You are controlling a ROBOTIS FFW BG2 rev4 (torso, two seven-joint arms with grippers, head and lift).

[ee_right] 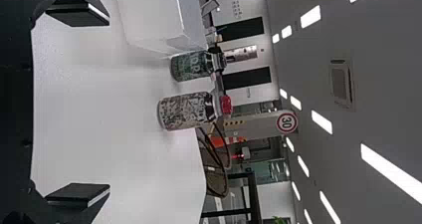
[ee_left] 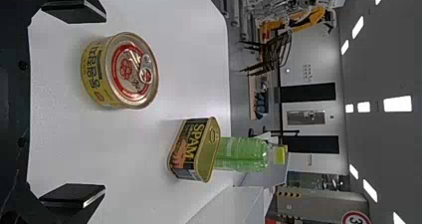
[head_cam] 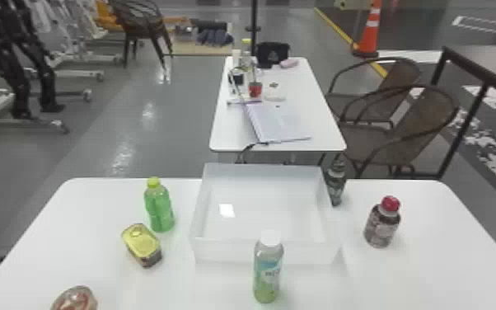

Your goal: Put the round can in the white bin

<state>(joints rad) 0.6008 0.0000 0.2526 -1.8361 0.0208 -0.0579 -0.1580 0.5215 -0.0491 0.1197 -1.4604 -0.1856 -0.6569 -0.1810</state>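
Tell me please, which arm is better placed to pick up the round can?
The left, I judge: the round can stands just before the open left gripper, while the right gripper faces the red-capped bottle.

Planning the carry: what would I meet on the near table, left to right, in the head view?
Round can, rectangular can, green bottle, white bin, dark bottle, red-capped bottle. The white-capped bottle overlaps the white bin, so it's left out.

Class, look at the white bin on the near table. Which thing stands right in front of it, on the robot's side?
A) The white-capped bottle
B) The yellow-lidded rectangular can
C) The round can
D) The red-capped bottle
A: the white-capped bottle stands before the near wall of the white bin.
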